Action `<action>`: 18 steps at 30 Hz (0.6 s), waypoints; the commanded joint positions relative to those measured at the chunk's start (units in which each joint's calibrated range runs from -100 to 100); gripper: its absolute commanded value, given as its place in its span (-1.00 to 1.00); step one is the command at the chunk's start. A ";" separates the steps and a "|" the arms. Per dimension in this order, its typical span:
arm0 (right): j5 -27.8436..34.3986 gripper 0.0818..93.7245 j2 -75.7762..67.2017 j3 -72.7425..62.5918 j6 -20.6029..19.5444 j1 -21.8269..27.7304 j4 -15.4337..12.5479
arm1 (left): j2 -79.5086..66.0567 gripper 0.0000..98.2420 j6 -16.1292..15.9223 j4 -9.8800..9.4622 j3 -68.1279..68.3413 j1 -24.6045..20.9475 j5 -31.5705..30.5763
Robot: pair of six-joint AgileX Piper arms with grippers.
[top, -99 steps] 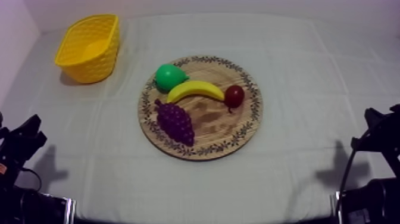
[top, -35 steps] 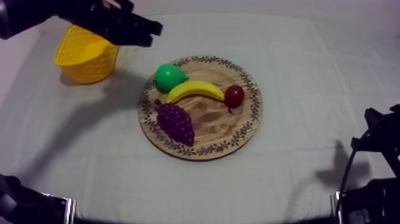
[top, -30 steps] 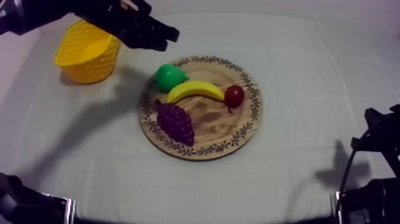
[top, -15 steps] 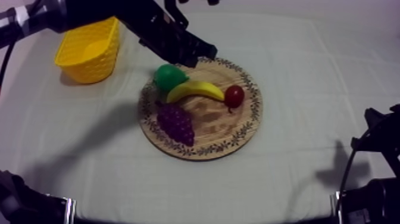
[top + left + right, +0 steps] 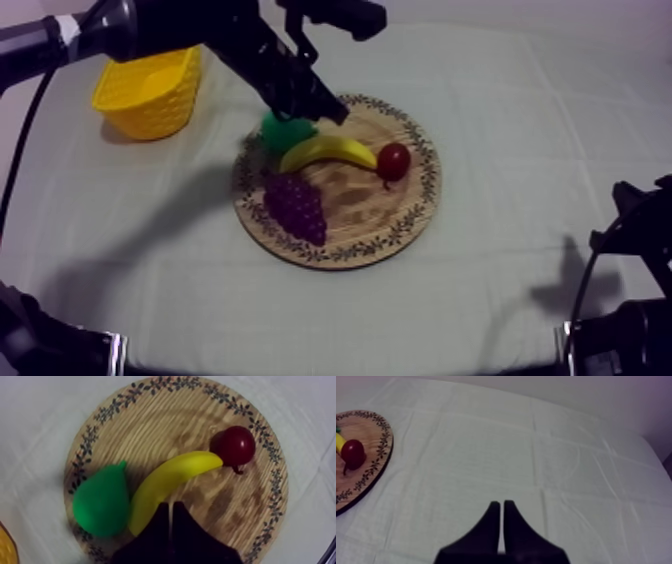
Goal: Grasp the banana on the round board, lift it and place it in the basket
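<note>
The yellow banana (image 5: 330,150) lies across the round wooden board (image 5: 372,218), between a green pear (image 5: 283,133) and a small red fruit (image 5: 393,160). My left gripper (image 5: 322,108) hovers over the board's back-left rim, just behind the pear and banana. In the left wrist view its fingers (image 5: 171,510) lie together as a narrow wedge, shut on nothing, above the banana (image 5: 172,478), beside the pear (image 5: 100,503). The yellow basket (image 5: 150,80) stands at the back left. My right gripper (image 5: 501,505) is shut and rests low at the right side.
A bunch of purple grapes (image 5: 295,205) lies on the board's front left. The left arm stretches from the upper left across the basket's back edge. The right wrist view takes in the board's rim (image 5: 366,473) and the small red fruit (image 5: 352,453) across bare cloth.
My left arm left its place at the lower left, swung in over the basket and moved right to the board's back rim. The fruit and right arm have not moved.
</note>
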 commanded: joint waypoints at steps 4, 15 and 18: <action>-0.04 -0.99 -0.02 -0.03 -0.01 0.02 0.02 | -0.89 -0.94 -9.52 -0.29 0.97 1.36 -1.21; -0.04 -0.99 -0.02 -0.03 -0.01 0.02 0.02 | -3.50 -0.93 -14.84 -3.31 1.56 3.69 -0.34; -0.04 -0.99 -0.02 -0.03 -0.01 0.02 0.02 | -3.84 -0.92 -16.00 -3.06 1.84 3.44 -0.50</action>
